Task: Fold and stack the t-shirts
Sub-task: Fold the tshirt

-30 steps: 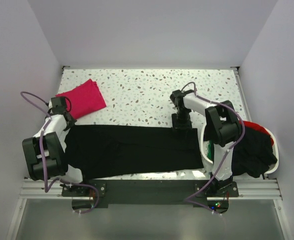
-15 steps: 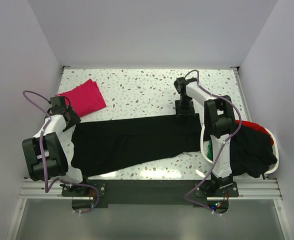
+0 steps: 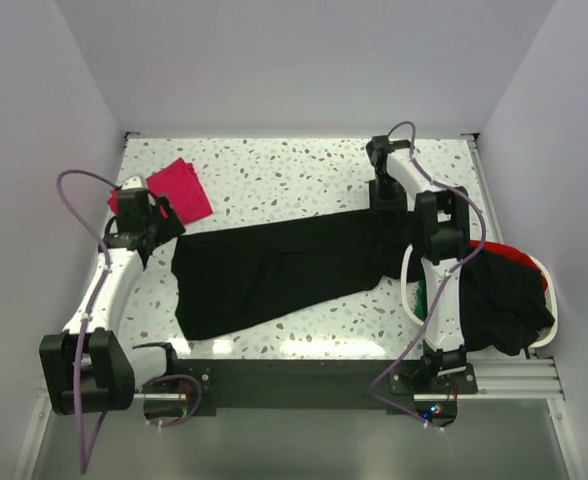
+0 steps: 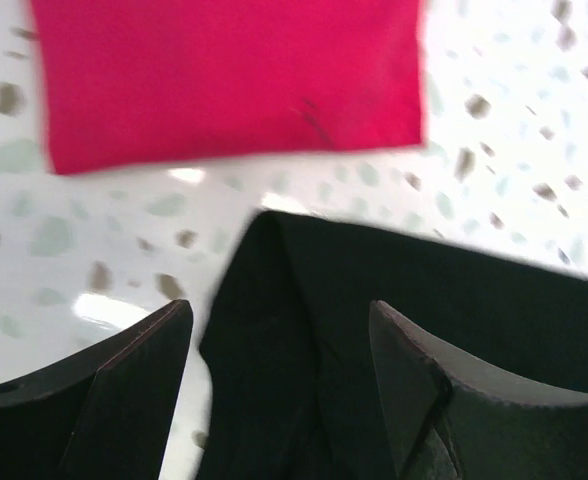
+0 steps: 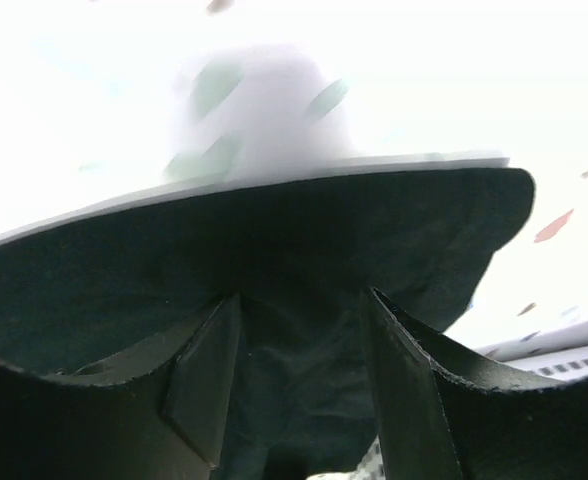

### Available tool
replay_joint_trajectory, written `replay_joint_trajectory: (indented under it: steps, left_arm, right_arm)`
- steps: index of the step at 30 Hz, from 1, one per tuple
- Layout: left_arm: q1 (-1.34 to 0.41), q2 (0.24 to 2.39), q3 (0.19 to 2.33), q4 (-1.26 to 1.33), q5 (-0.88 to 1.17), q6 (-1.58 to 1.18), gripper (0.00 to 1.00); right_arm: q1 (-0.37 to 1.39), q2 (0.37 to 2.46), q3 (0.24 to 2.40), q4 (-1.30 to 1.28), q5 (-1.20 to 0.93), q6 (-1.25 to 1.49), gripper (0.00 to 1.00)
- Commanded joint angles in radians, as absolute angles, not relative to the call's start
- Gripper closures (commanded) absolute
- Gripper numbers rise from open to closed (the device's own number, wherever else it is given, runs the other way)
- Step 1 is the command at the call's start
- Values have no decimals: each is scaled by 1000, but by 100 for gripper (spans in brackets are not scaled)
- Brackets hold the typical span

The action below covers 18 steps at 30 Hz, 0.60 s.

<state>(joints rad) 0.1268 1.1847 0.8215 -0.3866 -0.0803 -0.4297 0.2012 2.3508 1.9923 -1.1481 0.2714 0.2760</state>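
Observation:
A large black t-shirt [image 3: 274, 270] lies slanted across the table, its right end pulled toward the back. My right gripper [image 3: 382, 200] is half open on that end, and black cloth [image 5: 274, 230] bunches between its fingers [image 5: 204, 370]. My left gripper [image 3: 164, 228] hovers open just above the shirt's left corner [image 4: 274, 260], with nothing held between its fingers [image 4: 134, 380]. A magenta-pink t-shirt [image 3: 182, 188], folded to a small rectangle, lies at the back left; in the left wrist view it [image 4: 224, 80] sits just beyond the black corner.
A white basket [image 3: 410, 290] at the right edge holds a heap of black, red and green cloth [image 3: 514, 290]. The right arm's links pass over the basket's left rim. White walls close in the table on three sides.
My left gripper opened and let go of the black shirt's left end, then moved back. My right gripper dragged the right end toward the back, and the shirt slid right.

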Motion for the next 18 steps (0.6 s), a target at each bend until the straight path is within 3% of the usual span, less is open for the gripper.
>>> replay_joint_trajectory:
  steps: [1, 6, 11, 14, 18]
  left_arm:
    - [9, 1144, 772, -423, -37, -527, 24]
    - [-145, 1088, 721, -423, -44, -647, 25]
    - [-209, 1095, 692, -400, -26, -707, 26]
    - [-258, 1111, 690, -368, -14, -756, 26]
    - [-317, 1140, 669, -315, -5, -810, 26]
  right_arm:
    - [169, 2413, 2090, -1127, 359, 226, 45]
    - [167, 2453, 2271, -1173, 313, 175, 44]
    - [179, 2384, 2312, -1163, 218, 193, 44]
    - [224, 2286, 2232, -1140, 193, 202, 44]
    - [323, 2120, 1958, -1060, 146, 238, 44]
